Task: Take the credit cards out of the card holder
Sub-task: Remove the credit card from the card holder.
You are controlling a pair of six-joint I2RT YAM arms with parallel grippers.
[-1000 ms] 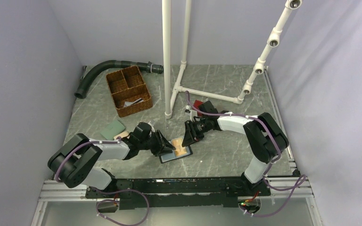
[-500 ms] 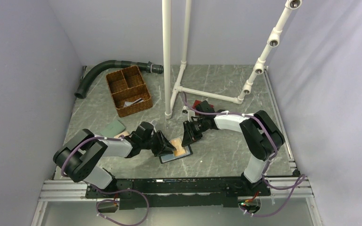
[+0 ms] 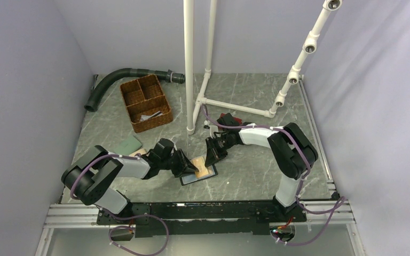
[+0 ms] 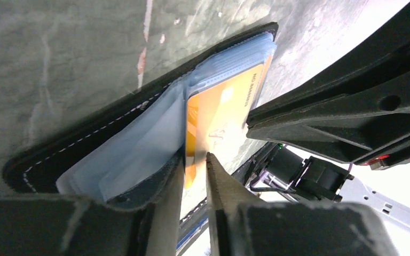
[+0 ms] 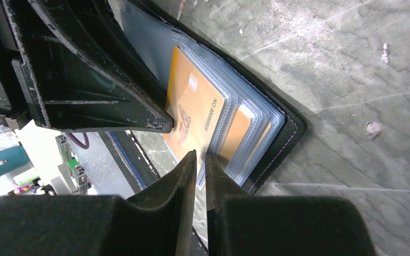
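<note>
The card holder (image 3: pixel 195 179) lies open near the table's front middle, black-edged (image 4: pixel 85 144) (image 5: pixel 289 128) with a stack of light blue sleeves. An orange credit card (image 4: pixel 219 112) (image 5: pixel 192 106) sits in the top sleeve, and another orange one (image 5: pixel 238 133) shows deeper in the stack. My left gripper (image 3: pixel 194 168) (image 4: pixel 195 160) reaches in from the left, jaws narrow, pinching the leaf that carries the orange card. My right gripper (image 3: pixel 210 158) (image 5: pixel 201 156) comes from the far side, jaws almost together on the lower corner of that card. No dark card shows.
A wicker basket (image 3: pixel 145 102) and a dark hose (image 3: pixel 123 77) sit at the back left. A white pipe frame (image 3: pixel 192 80) stands behind the arms. A green wallet (image 3: pixel 127 144) lies behind the left arm. A red wallet (image 3: pixel 225 118) lies behind the right wrist.
The right jaws have closed in on the card's corner and the right arm has drawn slightly leftward. The left gripper has stayed at the card holder, its jaws a little narrower.
</note>
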